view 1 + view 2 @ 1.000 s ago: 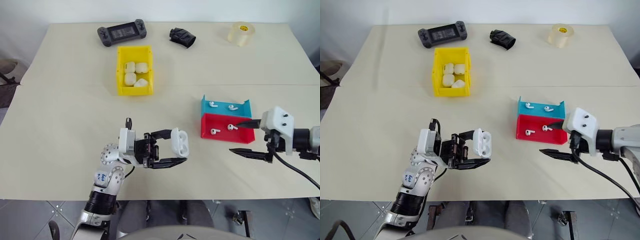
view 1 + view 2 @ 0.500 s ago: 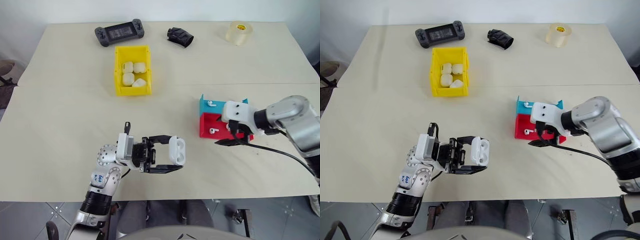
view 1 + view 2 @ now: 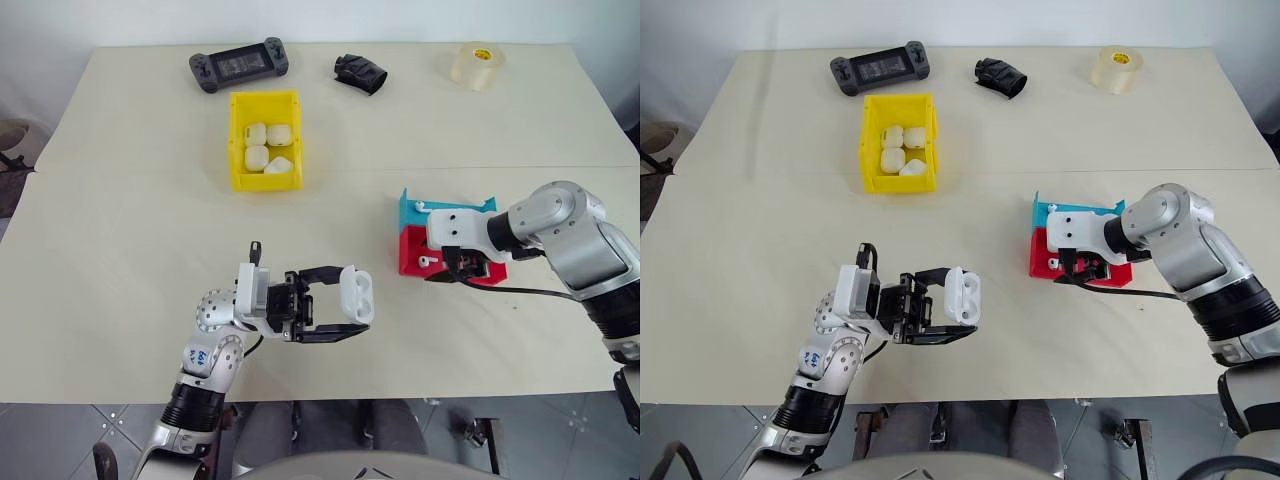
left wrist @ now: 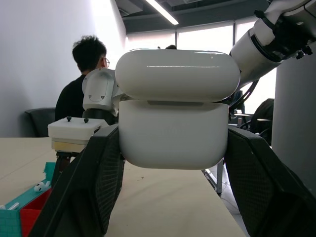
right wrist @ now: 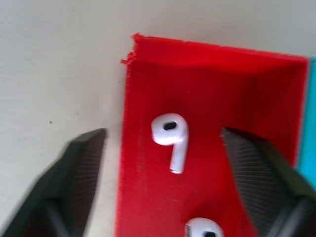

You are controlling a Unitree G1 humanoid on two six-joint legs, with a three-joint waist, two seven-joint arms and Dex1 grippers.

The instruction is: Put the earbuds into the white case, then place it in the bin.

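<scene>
My left gripper (image 3: 345, 303) is shut on the white case (image 3: 357, 296), holding it above the table's near side; the case (image 4: 175, 111) sits between both black fingers. My right gripper (image 3: 452, 270) points down into the red tray (image 3: 490, 275), open. In the right wrist view one earbud (image 5: 171, 134) lies between its fingers (image 5: 79, 173), untouched, and one finger stands outside the tray wall. A second earbud (image 5: 205, 228) lies nearer the wrist. Another earbud (image 3: 422, 207) lies in the blue tray (image 3: 412, 216). The yellow bin (image 3: 236, 140) stands at the far left.
Several white cases lie inside the bin. A game controller (image 3: 242, 65), a black object (image 3: 361, 74) and a tape roll (image 3: 477, 66) line the table's far edge. A person (image 4: 86, 74) sits beyond the table in the left wrist view.
My right gripper has swung left over the red tray, tipped downward, and its fingers have narrowed. The left gripper and the case have kept still.
</scene>
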